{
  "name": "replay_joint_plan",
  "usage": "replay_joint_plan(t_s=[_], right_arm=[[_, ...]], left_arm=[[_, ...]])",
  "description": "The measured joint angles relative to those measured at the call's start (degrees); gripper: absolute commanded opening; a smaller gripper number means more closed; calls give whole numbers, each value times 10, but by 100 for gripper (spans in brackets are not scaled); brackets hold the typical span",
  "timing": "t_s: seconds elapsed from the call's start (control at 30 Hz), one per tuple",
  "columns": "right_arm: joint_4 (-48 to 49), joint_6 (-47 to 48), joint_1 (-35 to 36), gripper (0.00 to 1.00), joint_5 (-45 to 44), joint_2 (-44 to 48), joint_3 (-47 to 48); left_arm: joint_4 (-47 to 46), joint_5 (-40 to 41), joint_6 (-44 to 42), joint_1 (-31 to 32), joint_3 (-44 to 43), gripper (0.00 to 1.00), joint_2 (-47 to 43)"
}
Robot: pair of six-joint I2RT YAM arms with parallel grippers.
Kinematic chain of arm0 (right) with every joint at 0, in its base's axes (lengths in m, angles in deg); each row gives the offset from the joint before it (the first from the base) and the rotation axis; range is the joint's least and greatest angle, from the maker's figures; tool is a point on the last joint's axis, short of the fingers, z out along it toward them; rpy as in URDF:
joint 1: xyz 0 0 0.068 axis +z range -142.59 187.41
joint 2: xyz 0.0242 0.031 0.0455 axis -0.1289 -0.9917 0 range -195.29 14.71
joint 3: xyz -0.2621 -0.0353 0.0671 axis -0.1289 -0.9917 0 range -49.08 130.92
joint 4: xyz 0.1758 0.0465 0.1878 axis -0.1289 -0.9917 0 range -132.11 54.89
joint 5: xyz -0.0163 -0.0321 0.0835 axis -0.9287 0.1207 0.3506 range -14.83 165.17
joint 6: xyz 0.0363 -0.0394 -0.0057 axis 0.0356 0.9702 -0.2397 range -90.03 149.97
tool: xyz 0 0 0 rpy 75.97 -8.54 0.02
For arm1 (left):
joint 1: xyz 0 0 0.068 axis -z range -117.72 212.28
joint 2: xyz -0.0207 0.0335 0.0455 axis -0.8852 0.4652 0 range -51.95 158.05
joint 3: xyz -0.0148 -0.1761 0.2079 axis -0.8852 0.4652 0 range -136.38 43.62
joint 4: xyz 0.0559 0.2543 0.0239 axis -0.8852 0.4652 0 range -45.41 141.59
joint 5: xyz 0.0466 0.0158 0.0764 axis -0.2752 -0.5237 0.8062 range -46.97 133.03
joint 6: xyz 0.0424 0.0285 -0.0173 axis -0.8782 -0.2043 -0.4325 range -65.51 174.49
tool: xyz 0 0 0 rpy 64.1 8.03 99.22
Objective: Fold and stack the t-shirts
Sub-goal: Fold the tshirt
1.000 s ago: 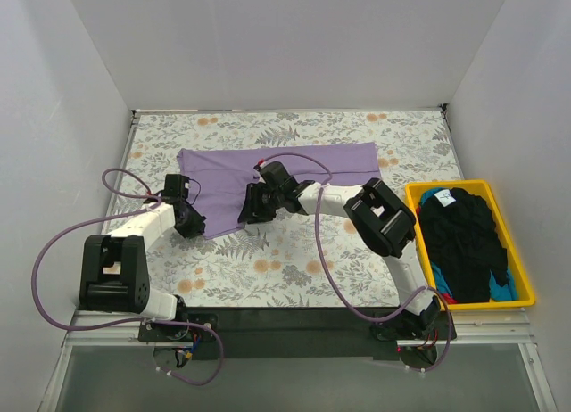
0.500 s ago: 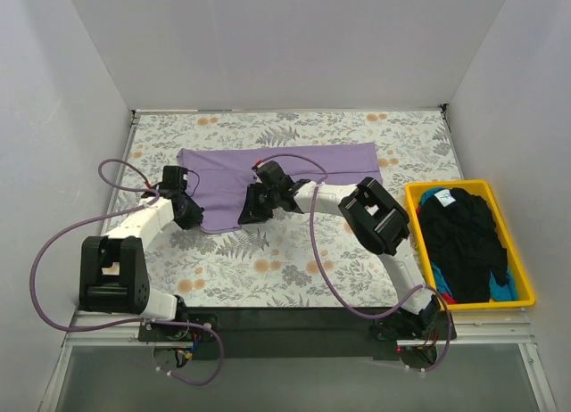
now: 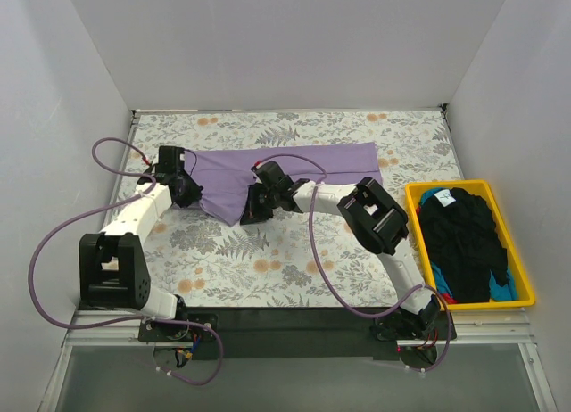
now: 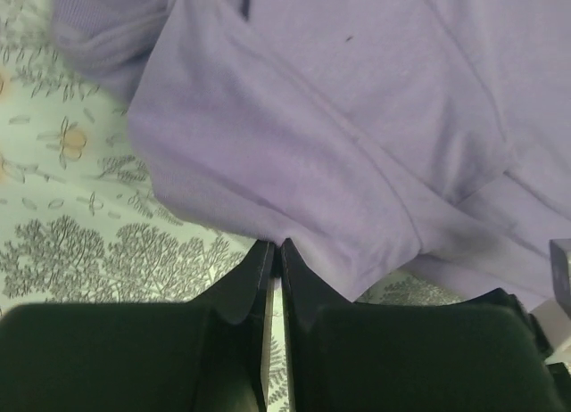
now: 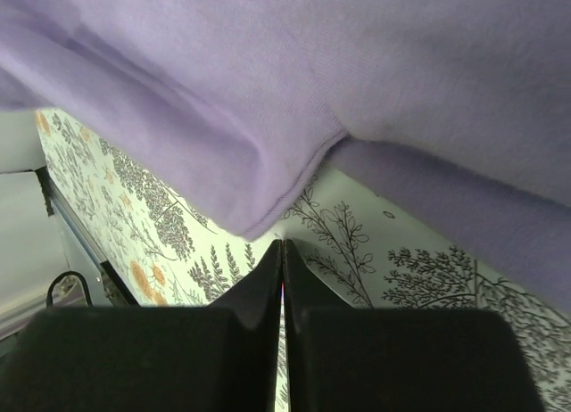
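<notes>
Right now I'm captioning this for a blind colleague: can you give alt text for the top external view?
A lavender t-shirt lies spread across the far middle of a floral table, with the left gripper and right gripper both shut at its near-left edge. At right, a yellow tray holds crumpled black and blue t-shirts.

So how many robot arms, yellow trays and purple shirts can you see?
robot arms: 2, the left arm and the right arm
yellow tray: 1
purple shirt: 1
total: 4
The black and blue clothes in the tray are heaped up, so I cannot count them.
</notes>
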Motion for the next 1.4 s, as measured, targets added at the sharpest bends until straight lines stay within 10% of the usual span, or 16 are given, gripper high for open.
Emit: replay_joint_plan(t_s=[0.13, 0.33, 0.77, 1.4], right_arm=[[3, 17, -12, 32, 6, 3, 0], [-3, 78, -48, 44, 2, 67, -40], [-63, 252, -130, 46, -29, 299, -214], [-93, 293, -166, 47, -44, 334, -292]], left_arm=[[-13, 0, -18, 0, -44, 0, 33], [-42, -4, -43, 0, -128, 0, 117], [-70, -22, -89, 32, -286, 0, 264], [-80, -21, -140, 53, -366, 0, 343]])
